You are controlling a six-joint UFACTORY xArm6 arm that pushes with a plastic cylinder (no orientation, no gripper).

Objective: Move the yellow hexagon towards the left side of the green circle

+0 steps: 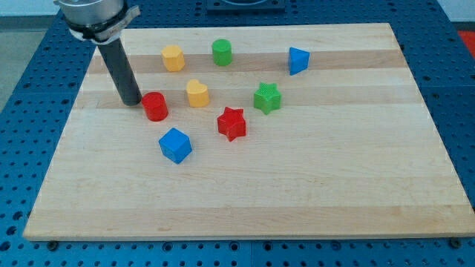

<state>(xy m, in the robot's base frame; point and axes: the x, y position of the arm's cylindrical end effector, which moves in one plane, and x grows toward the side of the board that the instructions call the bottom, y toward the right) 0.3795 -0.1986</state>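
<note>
Resting at upper left, the tip (133,102) touches the red block (155,106), holding nothing; the yellow hexagon (173,57) lies up-right of it, left of the green circle (222,52).

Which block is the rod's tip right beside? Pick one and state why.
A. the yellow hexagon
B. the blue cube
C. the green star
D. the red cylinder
D: my tip sits just at the view's left of the red cylinder, while the yellow hexagon lies farther toward the view's top, left of the green circle.
</note>
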